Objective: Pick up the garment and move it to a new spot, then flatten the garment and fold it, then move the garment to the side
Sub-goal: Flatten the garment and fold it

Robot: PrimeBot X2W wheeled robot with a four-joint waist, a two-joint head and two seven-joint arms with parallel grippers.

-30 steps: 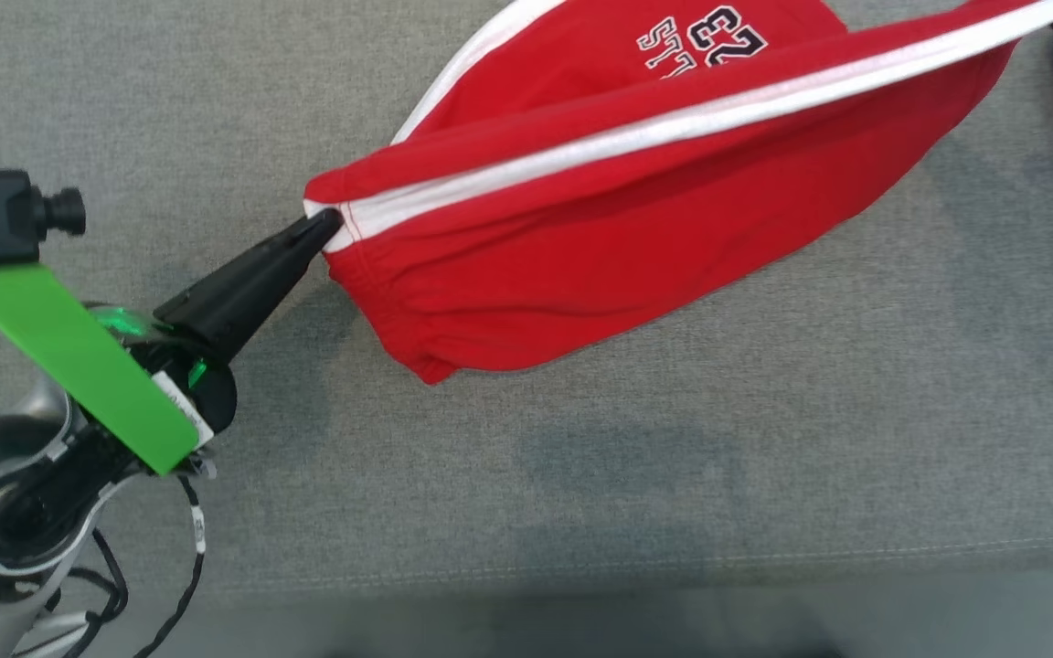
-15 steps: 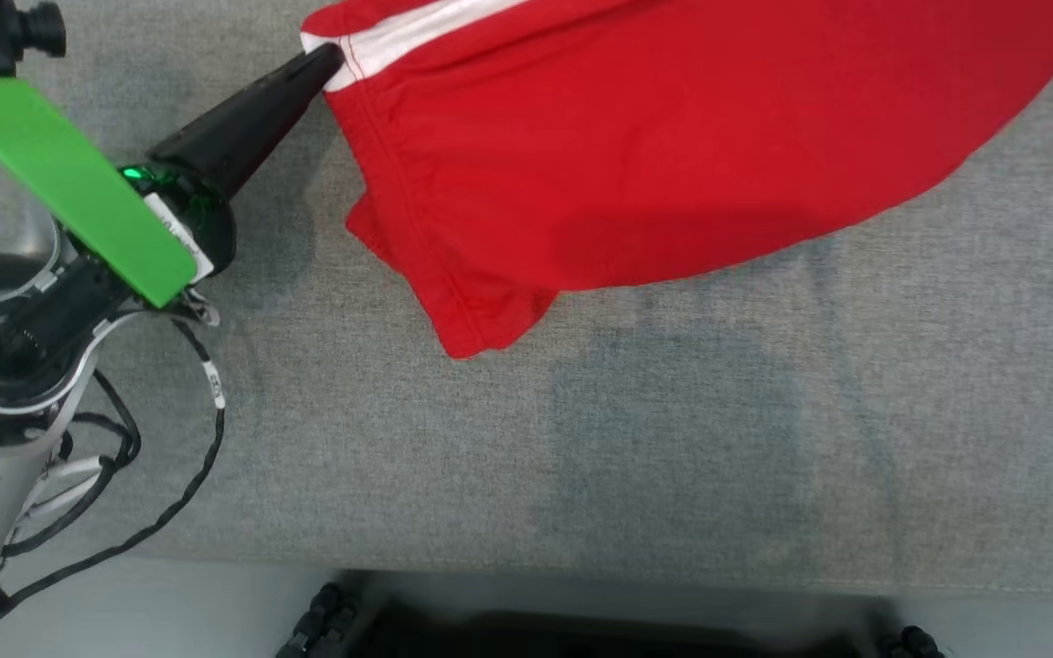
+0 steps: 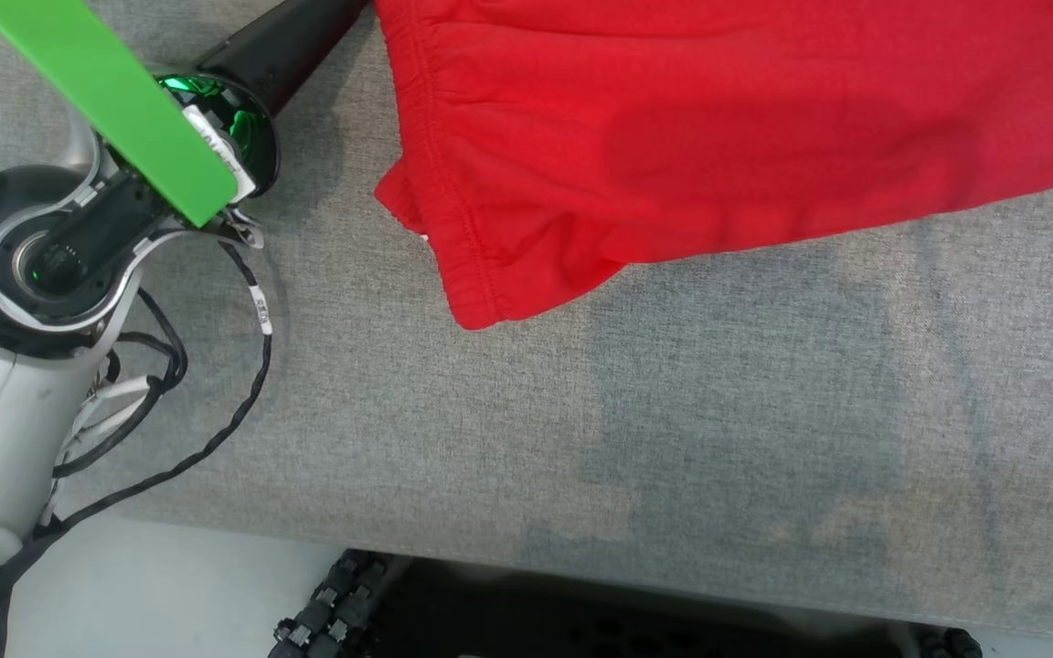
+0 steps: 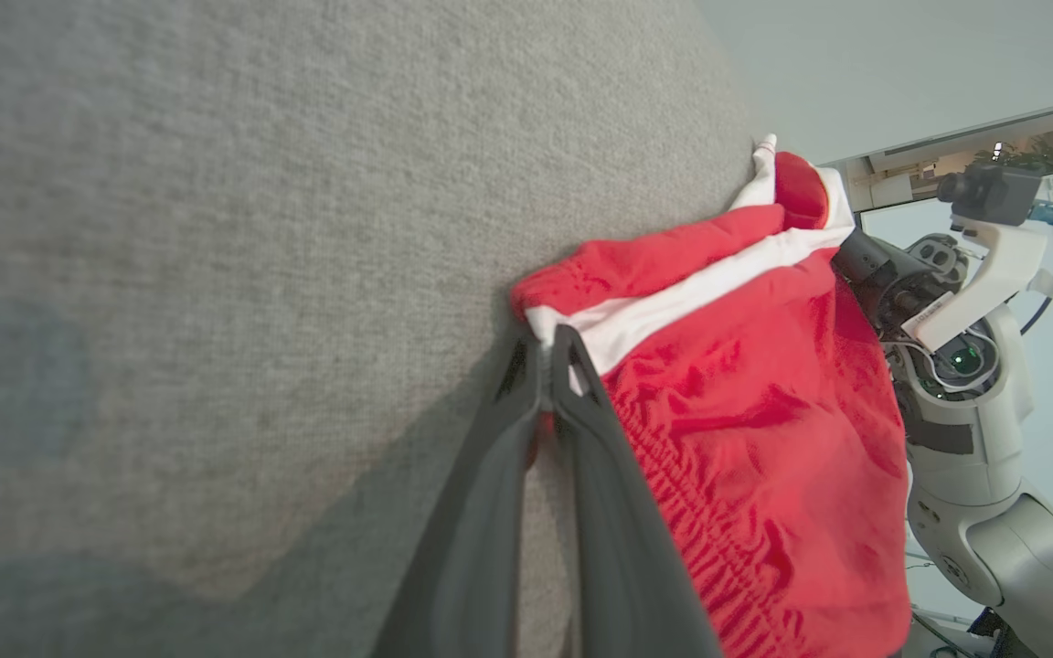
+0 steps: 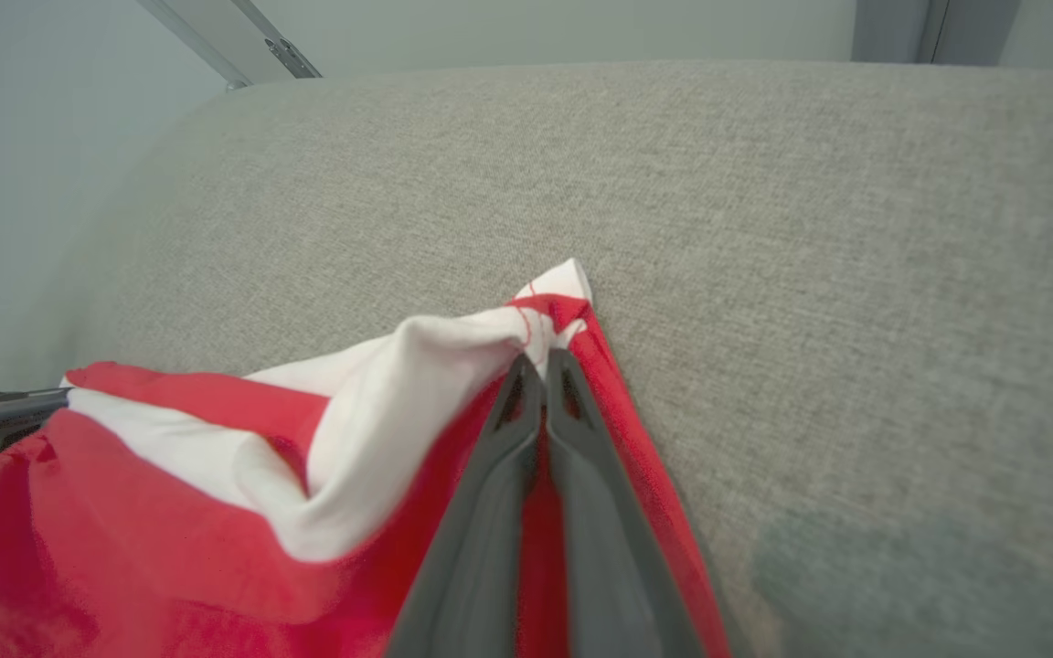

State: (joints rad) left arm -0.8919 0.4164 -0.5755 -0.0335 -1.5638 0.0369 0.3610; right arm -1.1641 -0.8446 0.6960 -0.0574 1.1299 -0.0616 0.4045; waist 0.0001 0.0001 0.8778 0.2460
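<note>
The red garment (image 3: 718,137) is held up over the grey fabric-covered worktop (image 3: 673,439), stretched between the two tools along an edge that carries a white stripe (image 4: 673,302). From that edge the rest of the cloth hangs loose. In the head view it spreads across the upper part of the picture, with a gathered, stitched hem (image 3: 453,228) running down to a drooping corner. A soft shadow is cast on the worktop below. Whether the lowest fold touches the surface cannot be told.

In the left wrist view the left tool (image 4: 547,345) is seen pinched tight on the striped corner, with its fingers pressed together and cloth between the tips. In the right wrist view the right tool (image 5: 536,366) is clamped in the same way on the opposite corner, where red and white fabric bunch into a point just beyond the fingertips.

A green tab (image 3: 115,110) is fixed across the left wrist in the head view, and black cables (image 3: 216,429) trail from the pale forearm over the worktop's near edge. The right arm (image 4: 965,384) is visible behind the garment in the left wrist view, in front of a pale wall (image 4: 856,64).
</note>
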